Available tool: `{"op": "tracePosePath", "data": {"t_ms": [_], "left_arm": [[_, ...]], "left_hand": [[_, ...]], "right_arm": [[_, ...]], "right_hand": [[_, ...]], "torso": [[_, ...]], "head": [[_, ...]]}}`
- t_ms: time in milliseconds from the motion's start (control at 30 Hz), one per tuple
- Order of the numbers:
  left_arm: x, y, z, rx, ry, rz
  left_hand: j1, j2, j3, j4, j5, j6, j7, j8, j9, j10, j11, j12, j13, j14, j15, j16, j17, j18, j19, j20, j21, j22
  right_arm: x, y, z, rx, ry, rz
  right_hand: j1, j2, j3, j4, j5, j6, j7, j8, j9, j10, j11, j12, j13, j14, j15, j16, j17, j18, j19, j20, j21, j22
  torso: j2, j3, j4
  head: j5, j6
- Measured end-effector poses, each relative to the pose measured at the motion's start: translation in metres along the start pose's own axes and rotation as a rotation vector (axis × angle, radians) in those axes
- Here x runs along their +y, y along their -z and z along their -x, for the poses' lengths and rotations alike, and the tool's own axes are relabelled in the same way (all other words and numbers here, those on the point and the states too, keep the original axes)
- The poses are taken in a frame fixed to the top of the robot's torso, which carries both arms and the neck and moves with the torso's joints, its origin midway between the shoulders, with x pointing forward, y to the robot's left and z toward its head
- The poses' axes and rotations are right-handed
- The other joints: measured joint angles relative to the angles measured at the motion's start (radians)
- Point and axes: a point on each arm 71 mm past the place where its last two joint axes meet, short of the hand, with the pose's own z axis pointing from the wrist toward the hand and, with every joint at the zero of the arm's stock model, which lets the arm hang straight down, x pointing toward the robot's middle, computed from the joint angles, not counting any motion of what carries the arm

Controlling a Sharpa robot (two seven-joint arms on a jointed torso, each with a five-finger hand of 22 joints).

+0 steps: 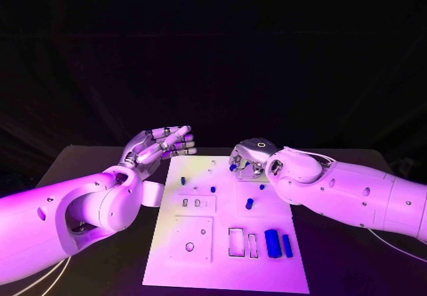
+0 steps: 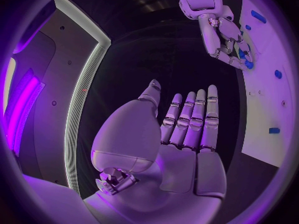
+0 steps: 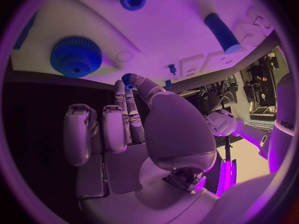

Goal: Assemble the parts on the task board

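1. Task board [image 1: 191, 246]: white plate lying lengthwise away from the robot at mid-table, with cut-outs and small blue parts on it.
2. Right hand [image 1: 250, 158]: over the board's far right corner, palm down. In the right wrist view a small blue part [image 3: 127, 79] sits pinched at the fingertips [image 3: 132, 82], other fingers loosely curled.
3. Blue gear [image 3: 76, 56]: seated on the board just beside the right hand, the nearest seated piece to the pinched part.
4. Blue peg [image 3: 222, 32]: cylinder standing upright on the board, well apart from the fingertips.
5. Blue bars [image 1: 273, 243]: two upright-lying pieces at the board's near right.
6. Left hand [image 1: 160, 146]: raised off the board's far left edge, fingers straight and side by side, holding nothing.
7. Judgement: the right hand is nearer; the next move likely sets its part down beside the gear.
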Motion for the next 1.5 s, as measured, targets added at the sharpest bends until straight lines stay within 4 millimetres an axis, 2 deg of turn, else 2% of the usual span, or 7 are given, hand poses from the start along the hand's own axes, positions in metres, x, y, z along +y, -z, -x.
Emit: {"op": "tracePosePath", "data": {"t_ms": [267,600,1133,1500], "left_arm": [[0.000,0.000,0.000,0.000,0.002,0.001],[-0.007,-0.001,0.000,0.003,-0.001,-0.011],[-0.016,-0.002,0.000,0.007,-0.005,-0.024],[-0.017,-0.002,0.000,0.007,-0.005,-0.024]], "left_hand": [[0.000,0.000,0.000,0.000,0.000,0.000,0.000,0.000,0.000,0.000,0.000,0.000,0.000,0.000,0.000,0.000,0.000,0.000,0.000,0.000,0.000,-0.001],[0.000,0.000,0.000,0.000,0.000,0.000,0.000,0.000,0.000,0.000,0.000,0.000,0.000,0.000,0.000,0.000,0.000,0.000,-0.004,0.004,0.000,-0.001],[0.000,0.000,0.000,0.000,0.000,0.000,0.000,0.000,0.000,0.000,0.000,-0.004,0.000,-0.003,0.003,-0.004,0.000,0.000,-0.004,0.004,0.000,-0.002],[0.000,0.000,0.003,-0.003,0.000,0.000,0.000,0.000,0.000,0.000,0.000,-0.004,0.000,-0.003,0.003,-0.004,0.000,0.000,-0.004,0.004,0.000,-0.002]], "right_arm": [[0.009,-0.012,0.004,-0.058,-0.006,0.003],[0.014,-0.021,0.006,-0.099,-0.009,-0.005],[0.021,-0.031,0.007,-0.126,-0.012,-0.004],[0.022,-0.034,0.007,-0.128,-0.014,-0.006]], "right_hand": [[0.000,0.000,0.003,0.003,0.006,0.000,0.000,0.000,0.002,0.000,0.000,0.000,0.000,0.000,0.000,0.004,0.000,0.000,0.000,0.000,0.005,0.002],[0.000,0.000,0.003,0.003,0.006,-0.001,0.000,-0.001,0.002,0.000,0.000,-0.004,0.000,-0.004,-0.003,0.004,0.000,0.000,0.000,0.000,0.005,0.002],[0.000,0.000,0.005,0.005,0.005,-0.002,0.001,-0.007,0.005,0.000,0.000,-0.008,-0.001,-0.004,-0.003,0.004,0.000,0.000,0.000,0.000,0.004,0.002],[-0.004,-0.004,0.005,0.005,0.005,-0.003,0.002,-0.009,0.006,0.000,0.000,-0.008,-0.001,-0.004,-0.003,0.004,-0.002,0.000,0.000,0.000,0.004,0.000]], "torso": [[0.004,-0.0006,0.0024],[0.015,-0.0035,0.0128],[0.033,-0.0058,0.0237],[0.036,-0.0058,0.0244]], "head": [[0.007,0.002],[0.001,0.005],[-0.004,0.017],[-0.003,0.022]]}}
